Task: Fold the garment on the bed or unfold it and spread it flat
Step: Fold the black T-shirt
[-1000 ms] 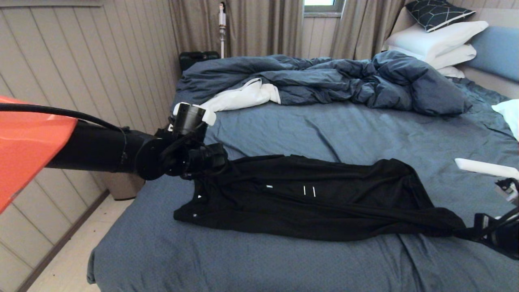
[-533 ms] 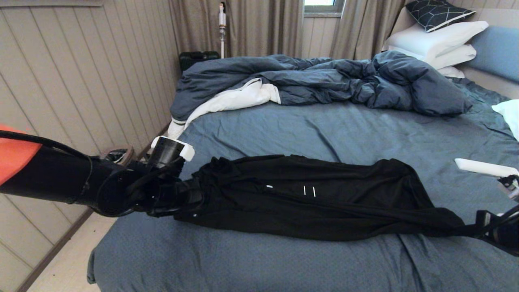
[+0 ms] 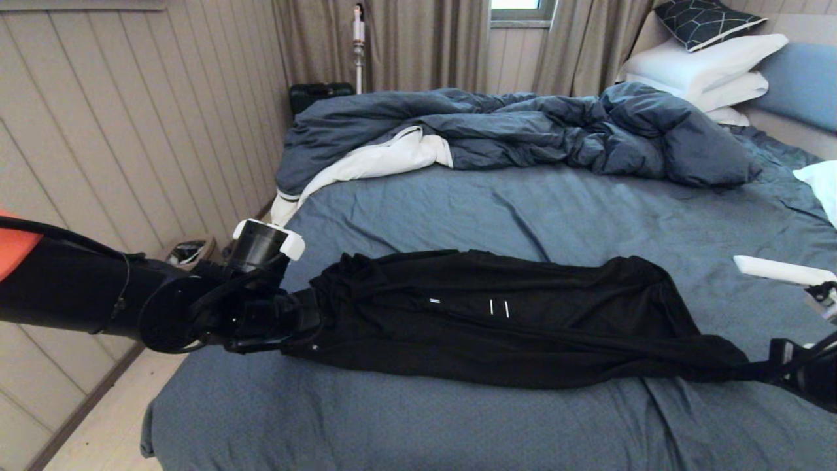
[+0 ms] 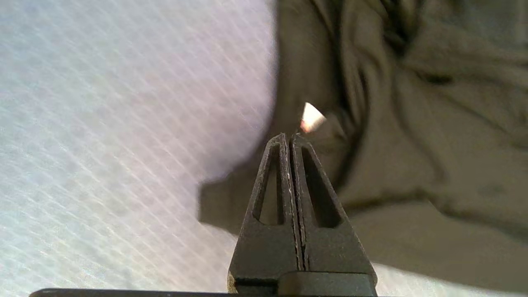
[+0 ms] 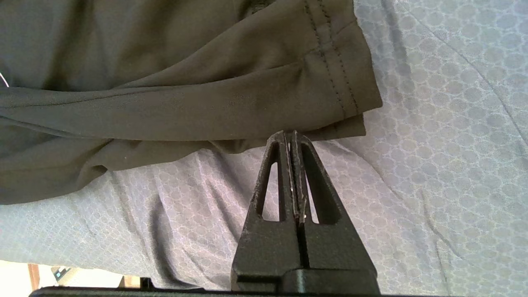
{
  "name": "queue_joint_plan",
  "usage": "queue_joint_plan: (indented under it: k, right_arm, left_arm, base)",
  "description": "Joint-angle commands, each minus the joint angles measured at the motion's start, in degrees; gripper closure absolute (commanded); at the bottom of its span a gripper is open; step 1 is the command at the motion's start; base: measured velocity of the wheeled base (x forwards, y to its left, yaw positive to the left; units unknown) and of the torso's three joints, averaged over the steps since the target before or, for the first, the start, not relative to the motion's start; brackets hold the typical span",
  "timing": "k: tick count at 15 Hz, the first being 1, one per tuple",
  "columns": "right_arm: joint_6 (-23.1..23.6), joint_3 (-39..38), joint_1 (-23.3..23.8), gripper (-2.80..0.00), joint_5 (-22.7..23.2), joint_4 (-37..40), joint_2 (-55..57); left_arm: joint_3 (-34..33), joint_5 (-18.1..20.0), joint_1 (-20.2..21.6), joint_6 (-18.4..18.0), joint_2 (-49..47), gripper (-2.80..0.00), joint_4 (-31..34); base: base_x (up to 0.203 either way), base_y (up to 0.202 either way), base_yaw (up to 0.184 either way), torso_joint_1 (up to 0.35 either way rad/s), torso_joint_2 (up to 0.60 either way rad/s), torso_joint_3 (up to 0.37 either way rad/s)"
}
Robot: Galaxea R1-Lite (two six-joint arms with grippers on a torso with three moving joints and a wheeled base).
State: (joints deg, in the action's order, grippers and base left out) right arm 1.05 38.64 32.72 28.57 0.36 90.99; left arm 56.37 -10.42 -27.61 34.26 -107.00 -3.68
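Black T-shirt stretched left to right across bed; left gripper shut over its left end, right gripper shut near right hem.

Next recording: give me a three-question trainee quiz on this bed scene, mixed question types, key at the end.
1. True or false: the black T-shirt lies stretched lengthwise on the slate-blue sheet.
2. The left gripper is: A) wide open, B) shut at the shirt's edge, C) out of view.
3. What lies rumpled at the far side of the bed?

Key:
1. True.
2. B; its tips meet at the fabric near a small white tag. The right gripper is shut at the opposite hem.
3. The dark blue duvet.
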Motion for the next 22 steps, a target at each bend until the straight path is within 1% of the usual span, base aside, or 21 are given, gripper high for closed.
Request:
queue_joint_plan:
  k: [1,3,5,6,8,9,10,11,12,13,16,18,19,22]
  right_arm:
    - [-0.1,0.5,0.0,0.00,0.1,0.1,0.2]
    - [-0.7,3.0,0.1,0.00,0.0,0.6,-0.1]
    - [-1.0,6.7,0.5,0.00,-0.2,2.7,-0.8]
    - [-1.0,9.5,0.5,0.00,-0.3,5.6,-0.9]
    - [-0.6,16.3,0.1,0.00,-0.4,13.9,-0.7]
    - [0.1,19.1,-0.4,-2.80,-0.6,17.2,-0.2]
    - [2.0,20.7,-1.0,-2.80,-1.8,18.9,1.0]
    - [4.2,21.8,-1.1,-2.80,-3.9,20.8,1.8]
    - [5.6,22.8,-1.1,-2.80,-4.5,22.8,2.7]
    - [6.8,23.6,-1.1,-2.80,-4.6,24.2,3.9]
    - [8.0,25.8,-1.3,-2.80,-5.1,24.9,7.8]
    - [8.1,27.1,-2.3,-2.80,-6.9,24.9,12.2]
    - [8.1,27.3,-2.8,-2.80,-7.6,24.8,13.6]
    - [8.2,28.8,-3.5,-2.80,-7.8,24.7,16.7]
  left_arm:
    - [0.1,0.7,0.2,0.1,0.4,0.00,0.0]
    - [0.4,1.1,1.2,-0.6,1.6,0.00,0.7]
    - [1.1,1.1,1.7,-5.0,2.7,0.00,3.8]
    - [1.0,1.1,1.8,-5.7,3.6,0.00,4.3]
    - [0.3,1.2,2.3,-7.2,4.6,0.00,4.6]
    - [-0.2,1.6,2.8,-8.3,5.3,0.00,4.9]
    - [-0.4,3.1,3.1,-8.3,5.6,-2.80,6.0]
    - [-0.3,6.1,3.3,-8.3,6.0,-2.80,7.3]
    - [0.2,9.9,3.6,-8.2,5.8,-2.80,8.2]
    - [0.7,11.5,3.9,-8.2,4.8,-2.80,8.4]
    - [3.1,11.7,4.3,-8.4,0.1,-2.80,8.2]
    - [4.5,11.7,4.9,-8.6,-2.8,-2.80,8.2]
    - [4.4,11.6,5.1,-9.0,-3.4,-2.80,8.3]
    - [5.4,11.7,5.1,-9.3,-5.0,-2.80,8.1]
  base:
    - [0.000,0.000,0.000,0.000,0.00,0.000]
    - [0.000,0.000,0.000,0.000,0.00,0.000]
    - [0.000,0.000,0.000,0.000,0.00,0.000]
    - [0.000,0.000,0.000,0.000,0.00,0.000]
    - [0.000,0.000,0.000,0.000,0.00,0.000]
    - [0.000,0.000,0.000,0.000,0.00,0.000]
    - [0.000,0.000,0.000,0.000,0.00,0.000]
    - [0.000,0.000,0.000,0.000,0.00,0.000]
    - [0.000,0.000,0.000,0.000,0.00,0.000]
    - [0.000,0.000,0.000,0.000,0.00,0.000]
    - [0.000,0.000,0.000,0.000,0.00,0.000]
    - [0.000,0.000,0.000,0.000,0.00,0.000]
    - [0.000,0.000,0.000,0.000,0.00,0.000]
    - [0.000,0.000,0.000,0.000,0.00,0.000]
